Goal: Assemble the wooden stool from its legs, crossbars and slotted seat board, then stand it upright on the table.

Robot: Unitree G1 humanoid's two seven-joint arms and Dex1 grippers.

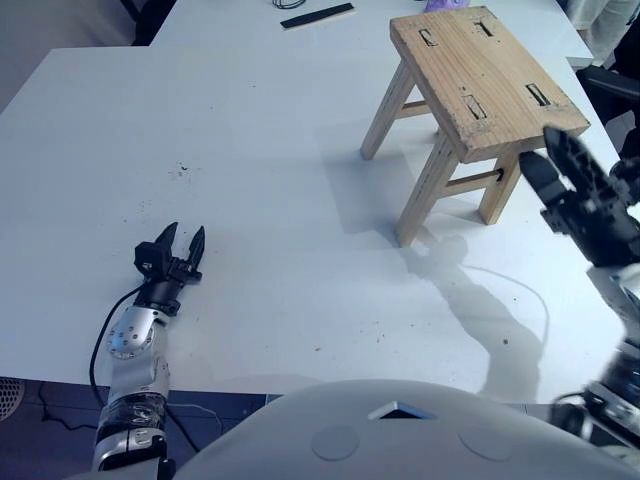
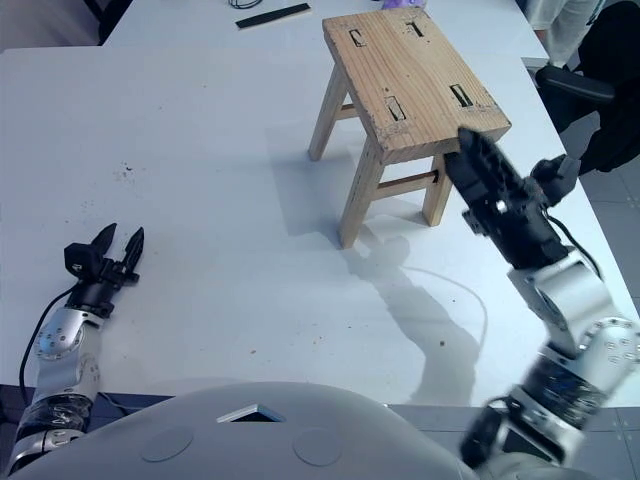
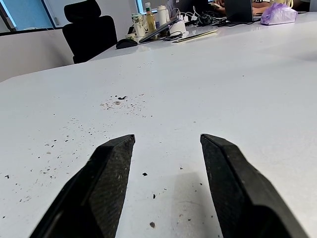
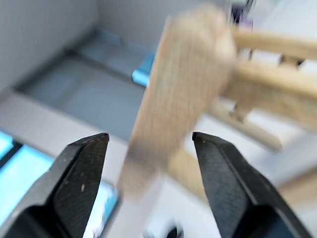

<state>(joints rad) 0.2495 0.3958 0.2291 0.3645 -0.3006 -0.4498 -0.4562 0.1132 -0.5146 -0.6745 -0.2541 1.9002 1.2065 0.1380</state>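
White surface [image 1: 250,150], fine dark specks [image 1: 180,170] on its near left part; office room beyond.

Risk, as judged: the stool [image 1: 480,70] stands upright on four legs on the far right part of the surface and looks fully assembled, so the main hazard is disturbance rather than omission; the right pincer [image 1: 538,146] sits at the near right corner of the seat board [image 1: 455,45] with wood between its fingers; a sideways swing of that arm could catch the corner or the near right leg [image 1: 497,195], tipping the stool or sliding it toward the right edge of the surface, which lies near; a knock could also loosen the crossbar [image 1: 475,180] if the joints are only pressed in.

Left pincer [image 1: 184,232]: at the near left, low on the surface, fingers spread wide, holding nothing, well apart from the stool.

Right pincer: raised, fingers spread wide around a blurred part of the stool; whether either finger touches the wood cannot be told; it grips nothing.

Farthest: a black strip [image 1: 316,15] lies beyond the stool.
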